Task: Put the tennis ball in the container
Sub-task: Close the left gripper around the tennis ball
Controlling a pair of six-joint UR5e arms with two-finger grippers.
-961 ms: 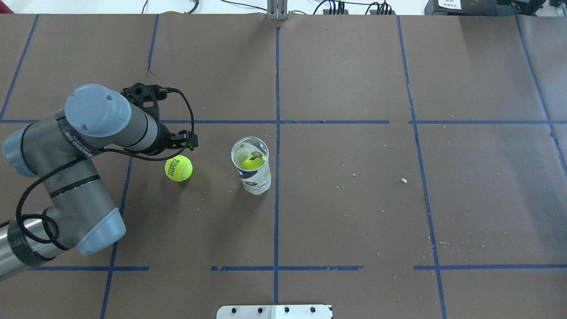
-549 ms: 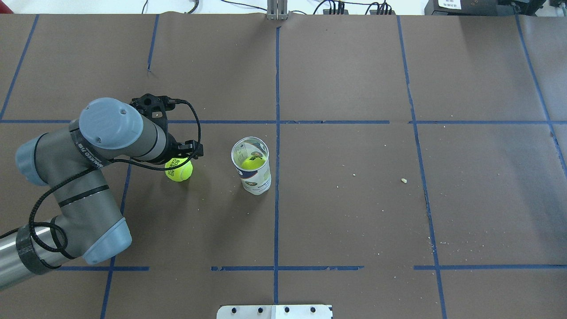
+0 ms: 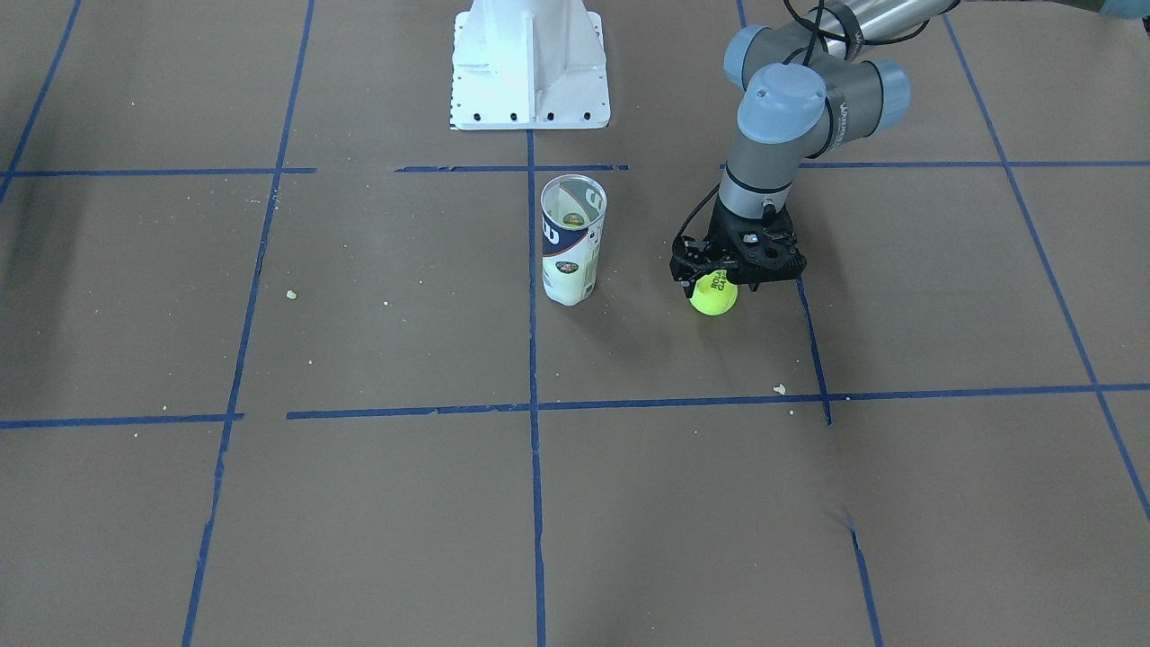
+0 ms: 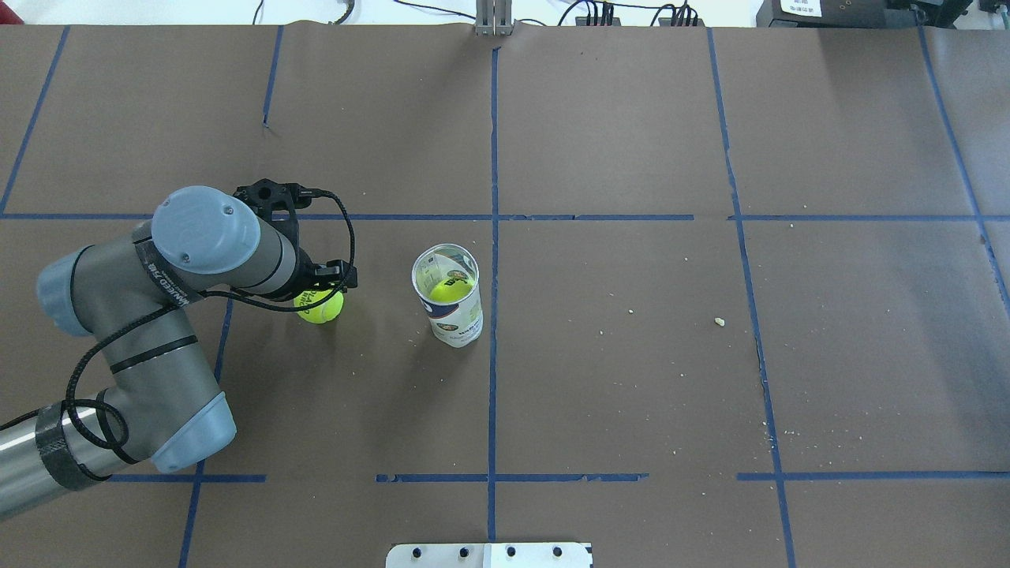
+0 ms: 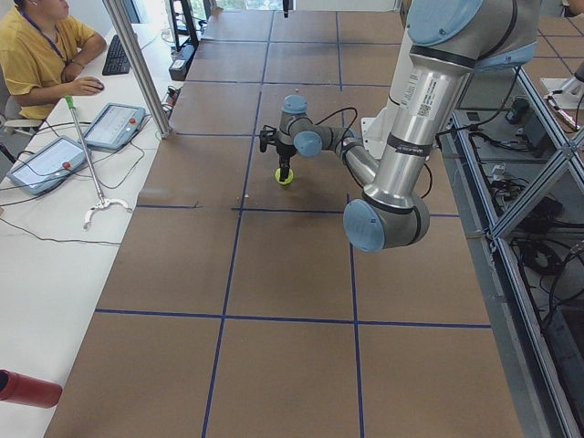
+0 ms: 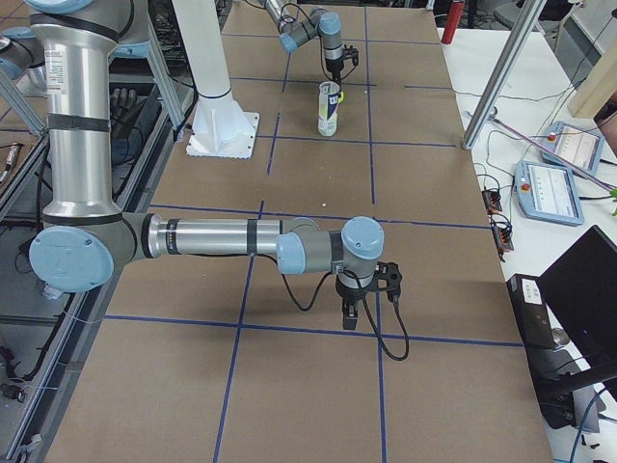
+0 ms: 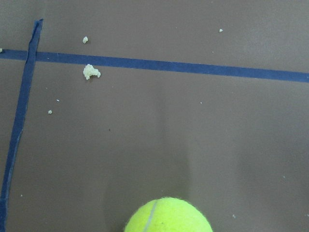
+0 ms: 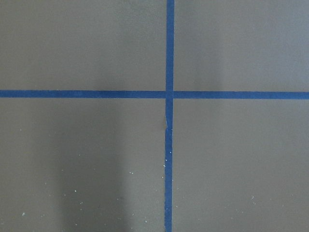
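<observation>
The tennis ball (image 4: 320,308), bright yellow-green with dark lettering, lies on the brown table left of the container (image 4: 449,309). That container is an upright clear tube with a navy and white label (image 3: 570,256), and a second yellow ball (image 4: 450,290) rests inside it. My left gripper (image 3: 716,286) hangs directly over the loose ball (image 3: 713,297), open, with dark fingers low on either side of its top. The left wrist view shows only the ball's top (image 7: 168,216) at its lower edge. My right gripper (image 6: 352,311) shows in the foreground of the exterior right view, and it is open.
The white pedestal base (image 3: 530,72) stands behind the tube on the robot's side. Blue tape lines (image 4: 493,355) cross the brown paper. Small crumbs (image 4: 719,321) lie scattered right of the tube. An operator (image 5: 41,55) sits at the side desk.
My left arm has swung toward the robot's side and lowered, so the gripper went from beside the ball to over it and now covers part of it. Ball and tube have not moved.
</observation>
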